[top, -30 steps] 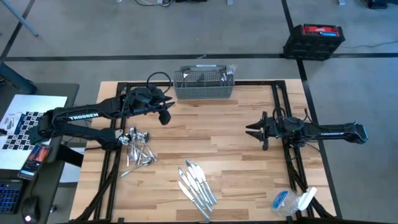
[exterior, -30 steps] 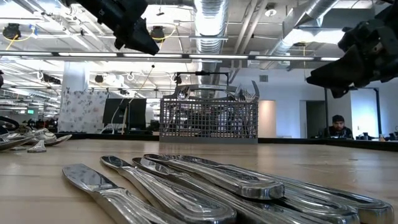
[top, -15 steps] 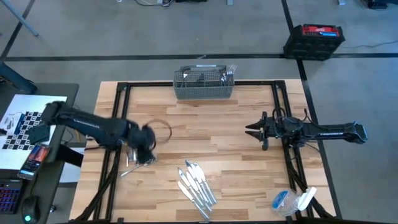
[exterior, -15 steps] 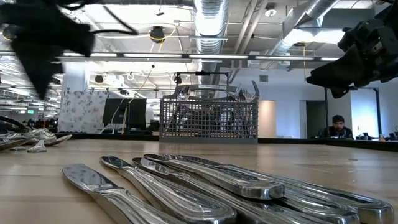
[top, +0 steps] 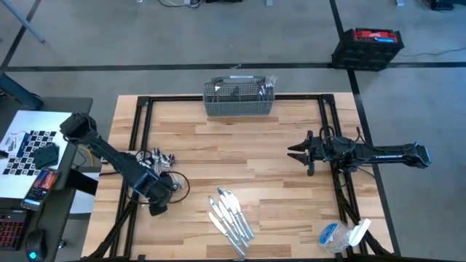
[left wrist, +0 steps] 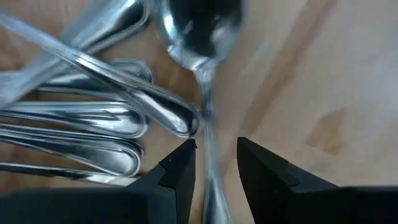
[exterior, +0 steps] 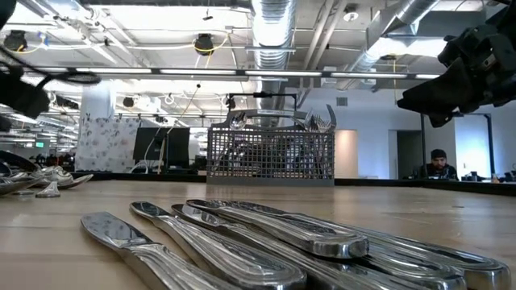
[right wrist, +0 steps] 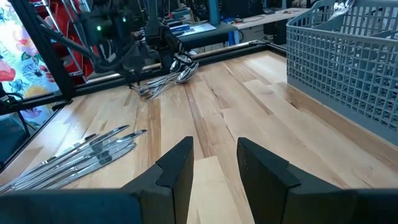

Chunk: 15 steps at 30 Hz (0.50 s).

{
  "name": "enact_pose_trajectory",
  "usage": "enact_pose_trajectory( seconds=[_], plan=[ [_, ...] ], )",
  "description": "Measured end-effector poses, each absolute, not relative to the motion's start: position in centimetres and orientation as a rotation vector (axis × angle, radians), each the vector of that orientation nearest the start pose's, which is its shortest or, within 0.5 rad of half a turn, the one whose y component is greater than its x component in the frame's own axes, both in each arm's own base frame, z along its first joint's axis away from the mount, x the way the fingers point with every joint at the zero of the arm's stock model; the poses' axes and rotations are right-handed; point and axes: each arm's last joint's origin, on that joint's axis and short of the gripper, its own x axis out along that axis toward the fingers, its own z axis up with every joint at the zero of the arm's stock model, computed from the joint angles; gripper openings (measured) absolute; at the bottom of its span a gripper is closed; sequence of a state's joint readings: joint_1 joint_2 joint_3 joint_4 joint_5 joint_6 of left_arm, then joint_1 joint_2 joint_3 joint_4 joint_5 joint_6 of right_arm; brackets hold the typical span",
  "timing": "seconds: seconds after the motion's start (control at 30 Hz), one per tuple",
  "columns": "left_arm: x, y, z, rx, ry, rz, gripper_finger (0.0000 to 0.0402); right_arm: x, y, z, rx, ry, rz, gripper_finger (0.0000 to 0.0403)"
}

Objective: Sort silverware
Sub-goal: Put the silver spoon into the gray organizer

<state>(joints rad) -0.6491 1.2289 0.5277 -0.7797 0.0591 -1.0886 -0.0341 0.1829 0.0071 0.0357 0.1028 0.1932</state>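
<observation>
The wooden table (top: 240, 145) is carrying everything. The left gripper (left wrist: 214, 163) is hanging low over the silverware (left wrist: 112, 118) pile, fingers apart, straddling a spoon (left wrist: 202, 37) handle. The right gripper (right wrist: 214, 163) is waiting, fingers apart, well apart from it.

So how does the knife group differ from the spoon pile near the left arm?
The knives lie side by side in a tidy row near the table's front centre; the spoons are heaped crosswise at the left edge. No arm is near the knives, while the left gripper sits low at the spoons with one spoon's handle between its open fingers. Both are shiny silver metal, lying flat on the wooden table.
</observation>
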Motion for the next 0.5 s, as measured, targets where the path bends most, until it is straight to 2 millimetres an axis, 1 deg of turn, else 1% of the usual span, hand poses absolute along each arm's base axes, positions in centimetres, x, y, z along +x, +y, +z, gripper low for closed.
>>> enact_pose_trajectory(
  seconds=[0.17, 0.23, 0.27, 0.33, 0.43, 0.5],
  plan=[
    [12.4, -9.7, 13.0, -0.453, 1.533, 0.295, 0.0100, 10.8, -0.7, 15.4, 0.188, 0.126, -0.150, 0.0112],
    [12.4, -9.6, 12.9, -0.455, 1.534, 0.283, 0.0081, 10.8, -0.7, 15.4, 0.187, 0.126, -0.150, 0.0112],
    [12.5, -9.6, 13.0, -0.460, 1.538, 0.267, 0.0062, 10.8, -0.7, 15.4, 0.187, 0.127, -0.150, 0.0112],
    [13.0, -10.0, 13.4, -0.484, 1.535, 0.227, 0.0019, 10.8, -0.7, 15.4, 0.187, 0.127, -0.150, 0.0112],
    [13.7, -10.6, 14.5, -0.529, 1.541, 0.171, 0.0007, 10.8, -0.7, 15.4, 0.187, 0.127, -0.150, 0.0112],
    [14.8, -11.4, 16.1, -0.592, 1.488, 0.084, 0.0005, 10.8, -0.7, 15.4, 0.187, 0.127, -0.150, 0.0112]
  ],
)
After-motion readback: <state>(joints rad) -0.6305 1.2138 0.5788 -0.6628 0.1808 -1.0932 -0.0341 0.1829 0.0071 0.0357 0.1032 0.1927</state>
